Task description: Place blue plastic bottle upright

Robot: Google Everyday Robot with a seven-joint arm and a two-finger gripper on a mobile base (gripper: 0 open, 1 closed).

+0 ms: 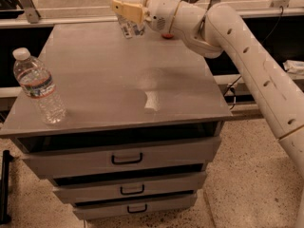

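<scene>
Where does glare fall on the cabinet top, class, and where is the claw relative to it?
Camera view: a glare patch lies on the cabinet top toward its front right; the claw, shut on the blue plastic bottle, hangs over the far edge, behind it.
</scene>
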